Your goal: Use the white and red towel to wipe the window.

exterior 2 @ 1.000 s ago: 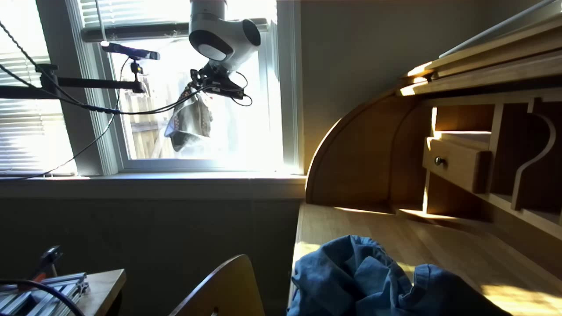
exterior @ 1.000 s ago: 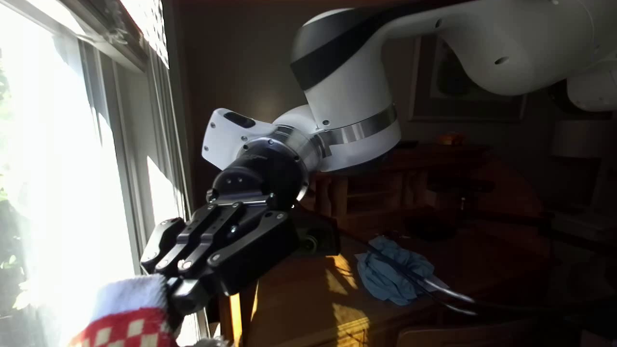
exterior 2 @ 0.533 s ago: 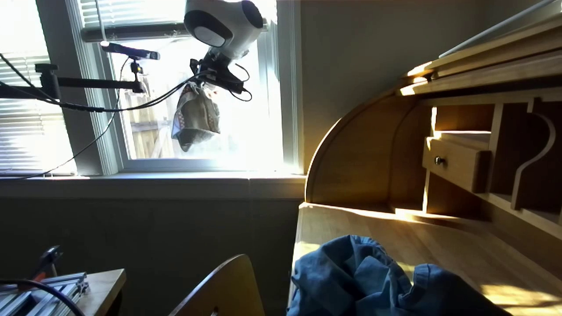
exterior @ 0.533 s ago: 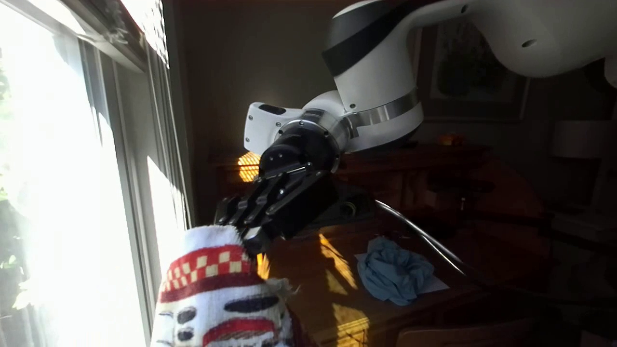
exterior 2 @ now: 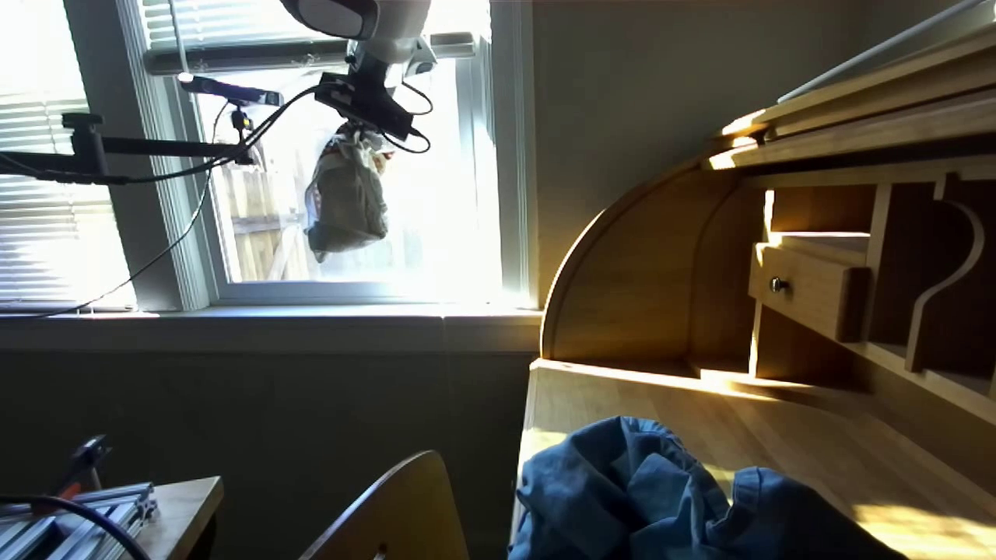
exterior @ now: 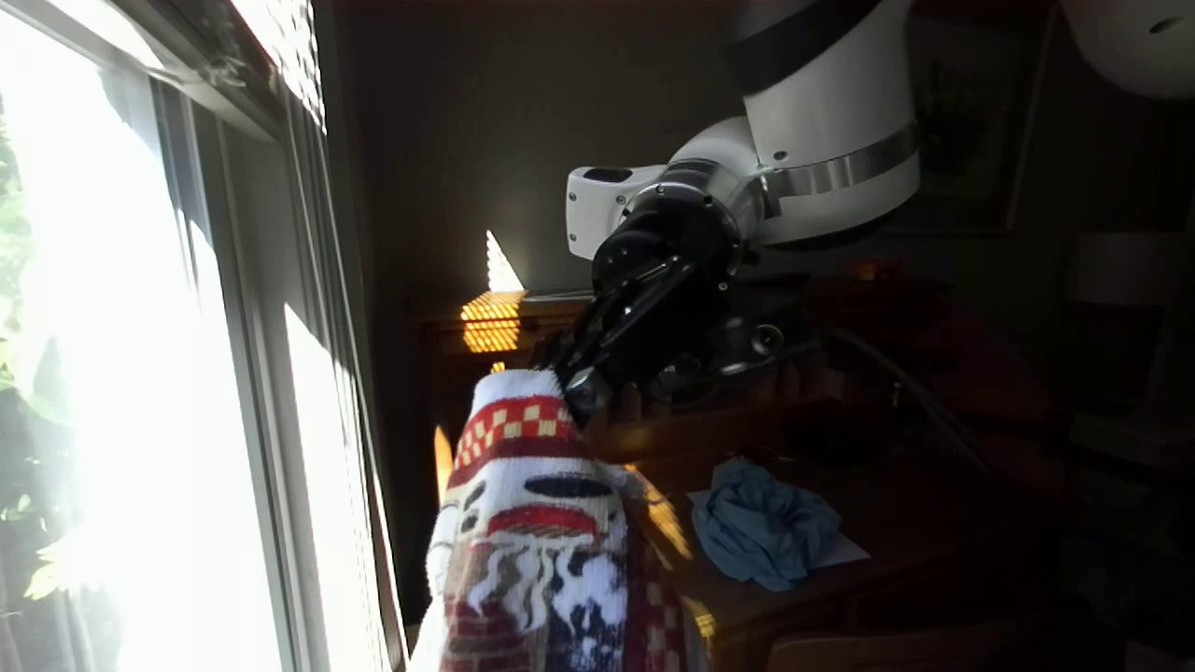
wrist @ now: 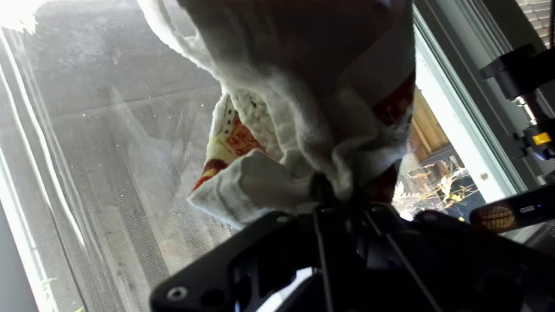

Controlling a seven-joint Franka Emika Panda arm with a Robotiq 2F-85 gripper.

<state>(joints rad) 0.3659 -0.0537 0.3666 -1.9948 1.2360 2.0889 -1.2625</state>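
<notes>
Towel [exterior: 546, 537] btwn fingers [exterior: 585, 392], nr window [exterior: 159, 373]

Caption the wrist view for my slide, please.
Jaws shut on a bunched white and red towel, sunlit window behind.

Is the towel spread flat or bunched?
Bunched where gripped: the wrist view shows the towel gathered in folds at the gripper; both exterior views show it hanging below.
</notes>
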